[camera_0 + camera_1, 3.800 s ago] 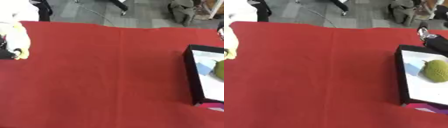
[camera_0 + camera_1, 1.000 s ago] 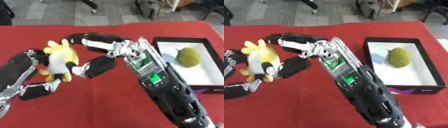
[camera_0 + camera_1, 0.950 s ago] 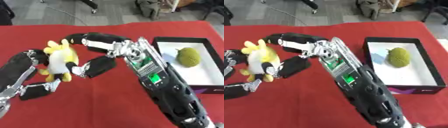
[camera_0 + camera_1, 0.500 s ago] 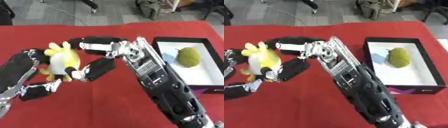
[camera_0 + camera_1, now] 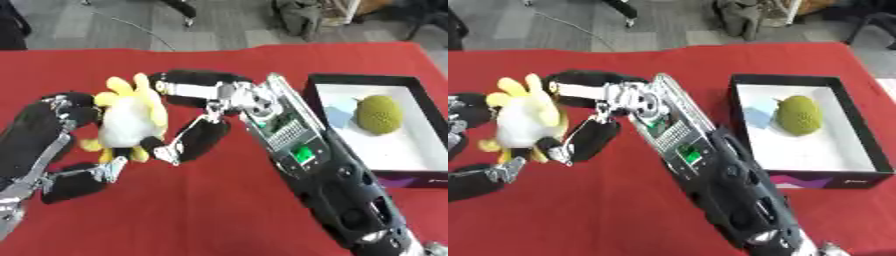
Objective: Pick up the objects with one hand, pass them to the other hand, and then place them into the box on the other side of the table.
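Red desk fills most of the view, grey floor beyond its far edge at 12 o'clock

Right arm is the biggest thing on it: comes in from 5 o'clock and runs diagonally up to centre, exposed circuit board on the forearm

Box sits at 3 o'clock on the desk, black walls, white floor, purple print on the near outer wall. Inside, toward the far half: a green bumpy durian-like fruit, with a pale blue patch just beside it at its 9 o'clock, can't make out what that is

Left arm comes in from 8 o'clock. Left hand is behind and under the toy; fingers curl round its lower part from the 7 o'clock side

Right hand sits at the toy's 3 o'clock. Upper fingers wrap across to the toy's top, a lower finger reaches under it at about 5 o'clock and touches its base. So both sets of fingers are closed on the toy, neither spread wide

Plush toy is at 9 o'clock in the view: white body, yellow tufts on top, yellow feet below. It's upright, held between the two hands above the desk, well apart from the box
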You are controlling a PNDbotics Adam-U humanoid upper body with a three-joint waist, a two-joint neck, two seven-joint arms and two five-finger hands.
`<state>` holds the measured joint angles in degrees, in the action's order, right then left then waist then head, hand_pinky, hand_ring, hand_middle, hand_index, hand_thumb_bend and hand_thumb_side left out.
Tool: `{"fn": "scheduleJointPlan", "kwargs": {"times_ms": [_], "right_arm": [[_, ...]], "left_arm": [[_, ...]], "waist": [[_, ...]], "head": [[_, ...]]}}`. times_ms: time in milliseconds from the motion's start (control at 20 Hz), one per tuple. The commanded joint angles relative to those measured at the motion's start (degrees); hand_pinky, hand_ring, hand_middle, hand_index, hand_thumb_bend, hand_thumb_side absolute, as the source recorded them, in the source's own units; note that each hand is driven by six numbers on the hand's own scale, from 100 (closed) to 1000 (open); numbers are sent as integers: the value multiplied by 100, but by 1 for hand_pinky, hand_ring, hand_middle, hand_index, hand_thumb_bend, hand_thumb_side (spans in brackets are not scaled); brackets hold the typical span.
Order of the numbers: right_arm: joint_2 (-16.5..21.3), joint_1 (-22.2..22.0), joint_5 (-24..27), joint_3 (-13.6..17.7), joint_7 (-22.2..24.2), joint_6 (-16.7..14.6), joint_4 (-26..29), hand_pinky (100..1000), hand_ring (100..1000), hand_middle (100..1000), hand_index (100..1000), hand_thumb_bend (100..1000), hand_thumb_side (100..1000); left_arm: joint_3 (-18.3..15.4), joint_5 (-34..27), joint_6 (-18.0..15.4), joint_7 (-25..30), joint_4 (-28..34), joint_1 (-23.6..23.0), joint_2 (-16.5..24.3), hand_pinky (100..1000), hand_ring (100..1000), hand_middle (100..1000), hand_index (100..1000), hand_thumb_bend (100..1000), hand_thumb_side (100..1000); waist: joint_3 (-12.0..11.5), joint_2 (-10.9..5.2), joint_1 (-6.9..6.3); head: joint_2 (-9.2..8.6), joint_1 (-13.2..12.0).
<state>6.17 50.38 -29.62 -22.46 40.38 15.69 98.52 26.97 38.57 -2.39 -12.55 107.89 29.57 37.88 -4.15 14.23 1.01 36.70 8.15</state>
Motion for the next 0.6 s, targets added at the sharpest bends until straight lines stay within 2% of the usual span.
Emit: {"fn": "scheduleJointPlan", "kwargs": {"times_ms": [50,200,300,350,450,500,550,600], "right_arm": [[-49,41,308,29,-527,343,42,970,1000,589,733,100,149],[-62,17,738,15,-1086,663,79,953,1000,572,673,100,137],[-56,9,978,-14,-1342,801,89,948,1000,577,658,100,140],[-46,5,1058,-26,-1414,839,92,945,1000,571,632,100,143],[-28,-5,1172,-27,-1512,879,107,942,1000,553,584,100,133],[-20,-10,1216,-24,-1549,895,119,940,1000,543,558,100,115],[0,-16,1272,-14,-1581,906,144,939,1000,534,542,100,101],[55,-32,1346,5,-1607,915,195,938,1000,522,522,100,100]], "left_arm": [[-60,-103,-21,-161,155,122,11,618,492,397,503,100,329],[-51,-150,8,-216,119,119,-22,618,493,400,510,100,332],[-44,-169,29,-234,104,114,-33,618,498,412,530,100,295],[-42,-182,47,-239,94,105,-32,622,506,427,550,100,218],[-48,-202,104,-247,75,76,-10,643,536,467,595,100,138],[-54,-215,154,-252,63,60,3,664,569,506,647,100,162],[-69,-251,257,-248,31,31,19,680,594,538,687,155,217],[-89,-330,411,-239,-17,-7,38,707,643,595,757,285,316]], "waist": [[-6,-123,-20],[-5,-120,-17],[-3,-118,-16],[-1,-117,-16],[4,-117,-19],[5,-118,-21],[8,-118,-23],[13,-119,-25]], "head": [[23,0],[24,5],[24,8],[26,8],[30,10],[31,11],[30,10],[27,8]]}}
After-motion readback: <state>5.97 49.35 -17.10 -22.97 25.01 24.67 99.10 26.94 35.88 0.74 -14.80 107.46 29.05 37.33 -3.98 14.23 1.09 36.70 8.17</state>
